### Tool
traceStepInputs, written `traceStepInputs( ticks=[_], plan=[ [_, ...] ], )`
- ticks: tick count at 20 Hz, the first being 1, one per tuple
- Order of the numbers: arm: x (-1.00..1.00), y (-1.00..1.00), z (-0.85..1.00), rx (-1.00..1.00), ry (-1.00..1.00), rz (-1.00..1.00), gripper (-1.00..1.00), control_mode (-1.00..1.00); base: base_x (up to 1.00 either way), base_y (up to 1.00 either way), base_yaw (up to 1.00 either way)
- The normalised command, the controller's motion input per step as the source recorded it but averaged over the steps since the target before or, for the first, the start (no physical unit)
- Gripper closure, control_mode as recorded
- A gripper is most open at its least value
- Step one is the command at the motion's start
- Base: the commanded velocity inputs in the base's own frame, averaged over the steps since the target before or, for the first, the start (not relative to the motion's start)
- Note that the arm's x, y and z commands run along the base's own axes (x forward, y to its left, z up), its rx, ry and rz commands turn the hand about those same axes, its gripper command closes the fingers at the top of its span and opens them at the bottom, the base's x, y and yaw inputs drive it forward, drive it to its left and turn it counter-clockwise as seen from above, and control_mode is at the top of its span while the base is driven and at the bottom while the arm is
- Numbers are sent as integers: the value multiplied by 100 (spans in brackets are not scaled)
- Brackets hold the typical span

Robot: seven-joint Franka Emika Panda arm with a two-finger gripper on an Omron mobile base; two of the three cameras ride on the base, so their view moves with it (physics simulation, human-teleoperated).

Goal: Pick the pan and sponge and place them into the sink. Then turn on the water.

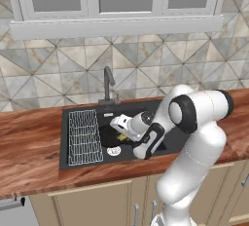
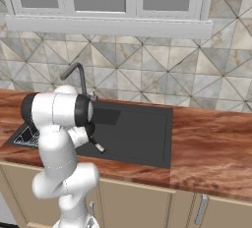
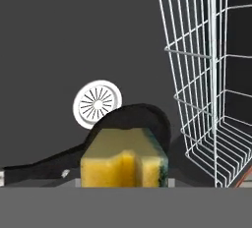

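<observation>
My gripper (image 1: 122,132) hangs low inside the black sink (image 1: 78,115), shut on the yellow sponge (image 3: 123,162), whose green scouring face shows along one edge. The sponge (image 1: 123,137) is dented where the jaws pinch it. Right under and behind it the black pan (image 3: 142,121) lies on the basin floor, beside the round silver drain (image 3: 97,103). In the left base view the pan (image 1: 105,136) sits just above the drain (image 1: 113,150). A thin handle with a light tip (image 2: 98,147) pokes out from behind my arm. No water runs from the dark faucet (image 1: 108,84).
A white wire rack (image 1: 84,137) fills the basin's left part, close to the sponge in the hand view (image 3: 206,84). Wooden counter (image 1: 29,142) surrounds the sink. My forearm spans the basin's right half. The tiled wall and window stand behind the faucet (image 2: 76,76).
</observation>
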Motion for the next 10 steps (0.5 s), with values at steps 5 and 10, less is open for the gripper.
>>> traceStepInputs(
  ticks=[5,10],
  plan=[
    [37,0,-9,1,-1,6,100,-100,0,0,0],
    [46,7,-9,0,0,3,100,-100,0,0,0]
  ],
)
